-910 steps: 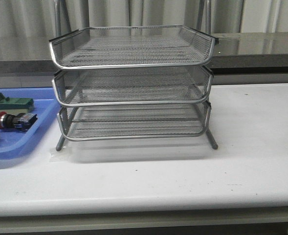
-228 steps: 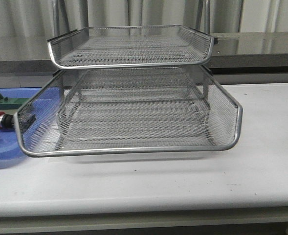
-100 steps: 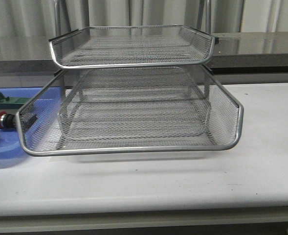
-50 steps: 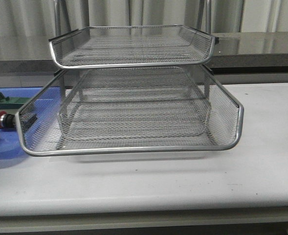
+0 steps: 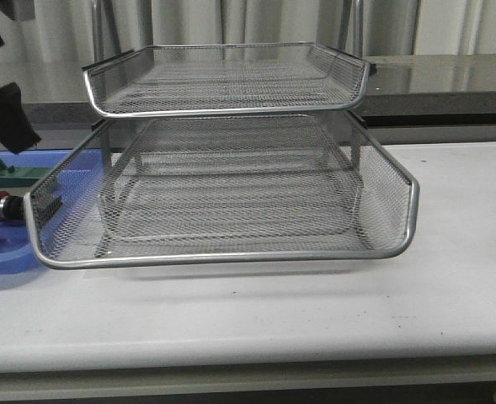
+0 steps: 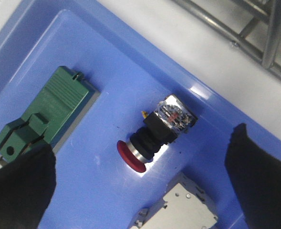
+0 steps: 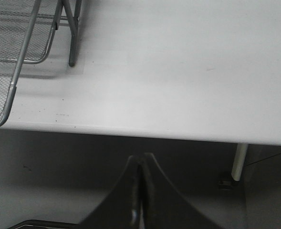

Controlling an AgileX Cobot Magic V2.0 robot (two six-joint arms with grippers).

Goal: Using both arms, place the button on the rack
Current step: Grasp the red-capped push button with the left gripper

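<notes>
no readable text, labels, brands or nos. anywhere, none legible on button (image 6: 154,134) or rack (image 5: 222,168)

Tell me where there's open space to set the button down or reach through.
The pulled-out middle tray of the rack is bare. So is the white table right of it and in front. It is crowded in the blue tray, where the button, green block and grey box lie.

White table (image 5: 450,278), pale pleated curtains (image 5: 189,21) behind, dark glossy counter (image 5: 441,84), soft even light
</notes>
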